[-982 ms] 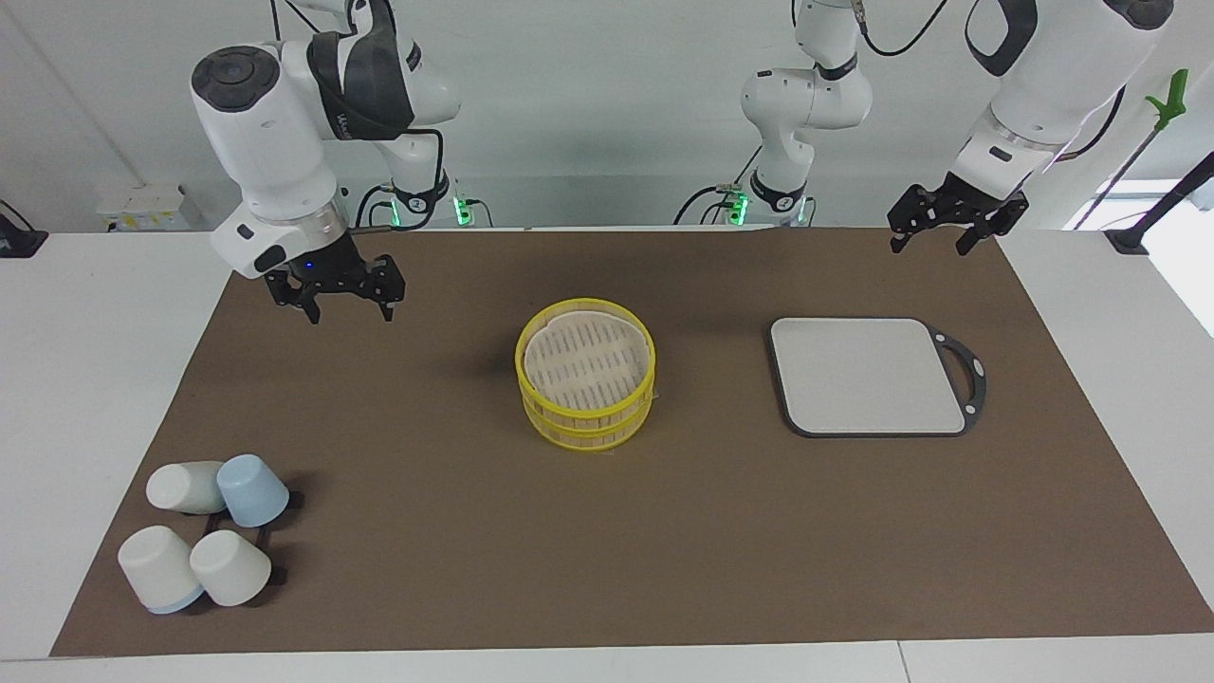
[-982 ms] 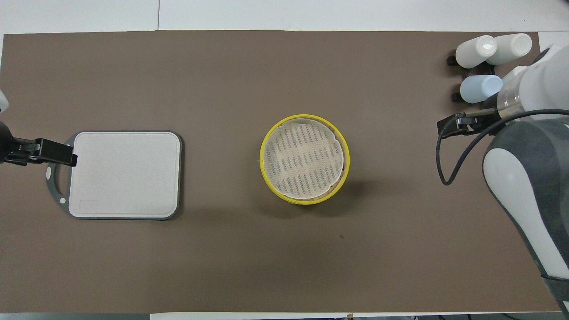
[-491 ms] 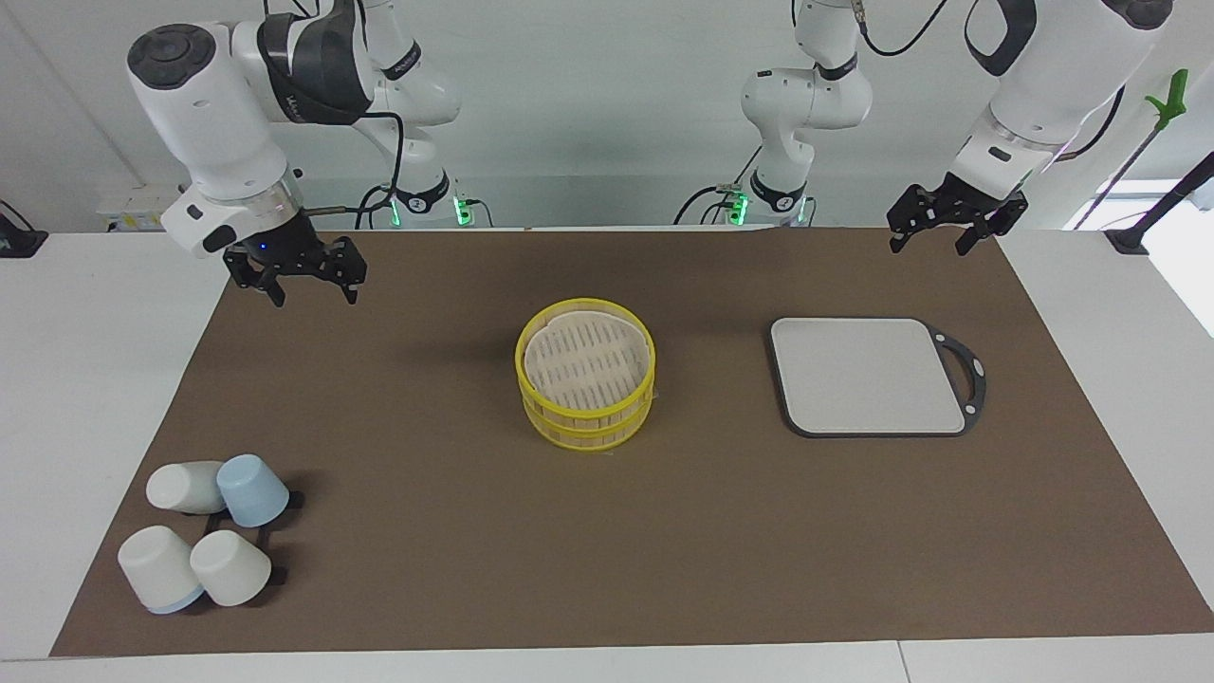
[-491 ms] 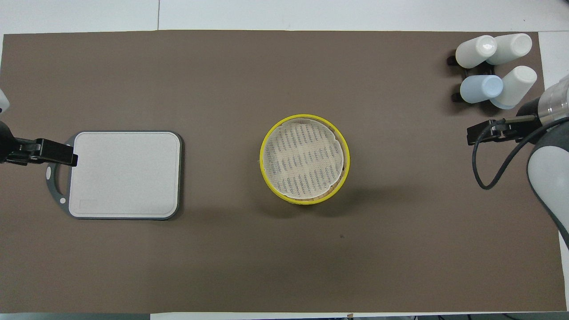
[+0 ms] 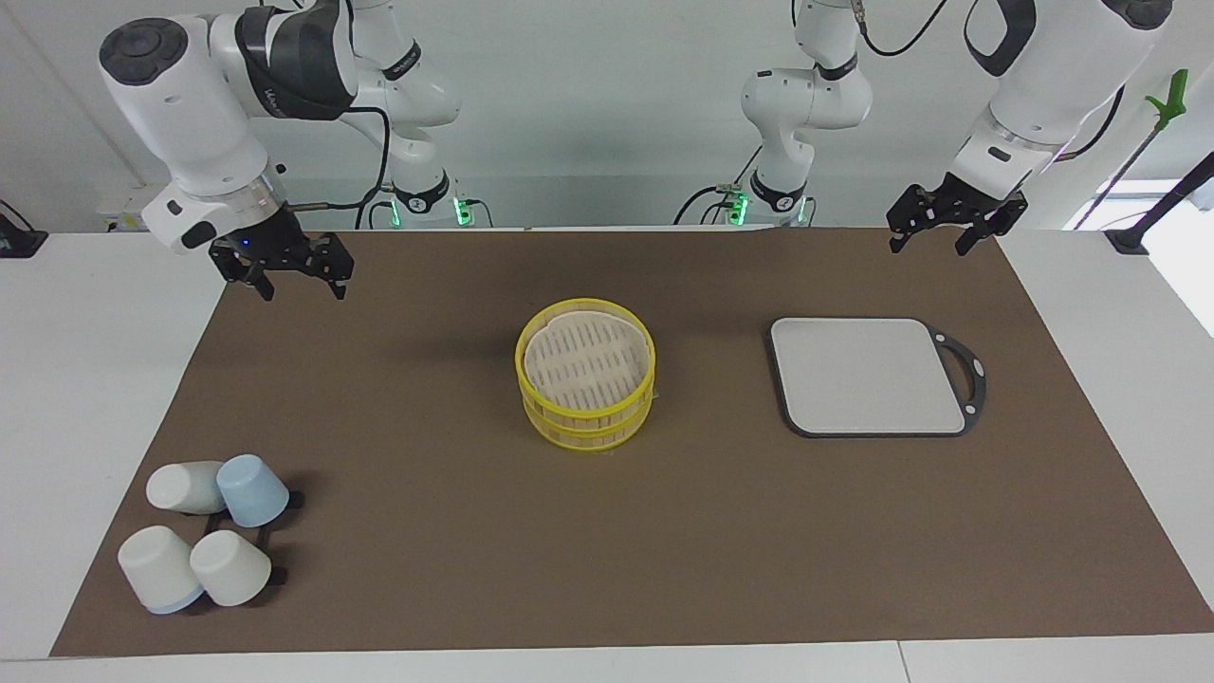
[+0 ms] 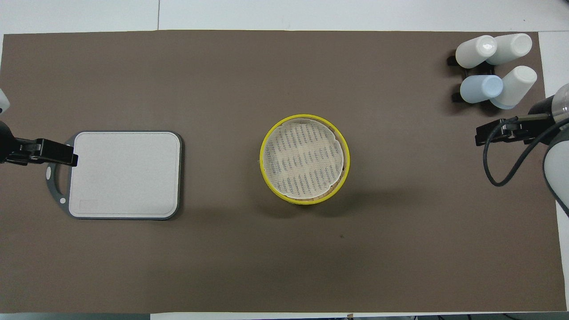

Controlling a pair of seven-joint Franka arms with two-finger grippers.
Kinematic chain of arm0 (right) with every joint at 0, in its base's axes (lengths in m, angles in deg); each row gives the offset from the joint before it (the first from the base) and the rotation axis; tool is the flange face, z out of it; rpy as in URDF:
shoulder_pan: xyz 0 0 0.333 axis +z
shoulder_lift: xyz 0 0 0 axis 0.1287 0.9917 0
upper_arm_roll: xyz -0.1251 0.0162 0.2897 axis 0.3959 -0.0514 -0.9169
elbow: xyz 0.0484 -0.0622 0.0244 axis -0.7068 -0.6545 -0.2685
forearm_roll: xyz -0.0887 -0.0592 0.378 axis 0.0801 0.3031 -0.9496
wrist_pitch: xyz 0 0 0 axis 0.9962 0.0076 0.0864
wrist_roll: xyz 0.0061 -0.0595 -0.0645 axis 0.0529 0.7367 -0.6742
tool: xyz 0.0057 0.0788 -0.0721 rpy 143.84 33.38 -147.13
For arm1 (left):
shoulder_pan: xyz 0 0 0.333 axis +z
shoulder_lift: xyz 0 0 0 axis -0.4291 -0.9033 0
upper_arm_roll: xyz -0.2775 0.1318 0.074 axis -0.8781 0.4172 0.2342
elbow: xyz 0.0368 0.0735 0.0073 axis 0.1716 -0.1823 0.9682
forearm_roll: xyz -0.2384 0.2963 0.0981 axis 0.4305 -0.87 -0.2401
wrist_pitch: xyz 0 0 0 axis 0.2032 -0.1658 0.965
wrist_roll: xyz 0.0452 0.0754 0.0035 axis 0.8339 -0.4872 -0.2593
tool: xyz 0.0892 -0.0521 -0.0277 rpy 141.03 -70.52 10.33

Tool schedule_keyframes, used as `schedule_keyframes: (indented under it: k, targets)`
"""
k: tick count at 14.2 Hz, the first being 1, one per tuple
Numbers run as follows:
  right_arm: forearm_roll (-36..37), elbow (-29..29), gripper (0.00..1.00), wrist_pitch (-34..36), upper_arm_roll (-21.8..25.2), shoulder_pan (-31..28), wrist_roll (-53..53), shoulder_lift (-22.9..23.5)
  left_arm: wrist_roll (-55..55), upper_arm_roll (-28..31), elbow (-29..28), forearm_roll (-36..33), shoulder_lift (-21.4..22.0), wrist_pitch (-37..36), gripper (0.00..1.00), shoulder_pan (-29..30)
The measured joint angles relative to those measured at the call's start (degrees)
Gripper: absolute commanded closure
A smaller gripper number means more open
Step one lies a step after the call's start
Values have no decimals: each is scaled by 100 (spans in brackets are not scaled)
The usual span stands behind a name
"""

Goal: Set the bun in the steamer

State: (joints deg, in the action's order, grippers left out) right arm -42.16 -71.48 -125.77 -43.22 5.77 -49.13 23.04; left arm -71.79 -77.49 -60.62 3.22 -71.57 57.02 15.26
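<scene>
The steamer point(image 5: 588, 424) is a yellow-rimmed basket of two stacked tiers in the middle of the brown mat; it also shows in the overhead view point(image 6: 346, 164). Its pale slatted top floor shows nothing on it. The bun is not in view in either frame. My right gripper point(image 5: 294, 283) hangs open and empty in the air over the mat's corner at the right arm's end, well apart from the steamer; it shows in the overhead view too point(image 6: 493, 133). My left gripper point(image 5: 931, 242) waits open and empty over the mat's edge by the board's handle point(image 6: 53, 153).
A flat grey black-rimmed board point(image 5: 868, 375) lies toward the left arm's end point(image 6: 124, 173). Several cream and blue cups point(image 5: 251, 490) point(image 6: 480, 89) lie on a black rack at the right arm's end, farther from the robots than the steamer.
My right gripper has moved up and away from the steamer toward the right arm's end of the table. The left arm has not moved.
</scene>
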Motion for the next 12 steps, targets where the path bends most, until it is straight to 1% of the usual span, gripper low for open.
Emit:
schedule_keyframes:
  k: [3, 12]
  targets:
    - [-6, 113, 0, 182, 0, 0, 0, 25, 0, -1, 0, 0, 0, 0, 0, 0]
    - [-7, 139, 0, 193, -5, 0, 0, 47, 0, -21, 0, 0, 0, 1, 0, -2]
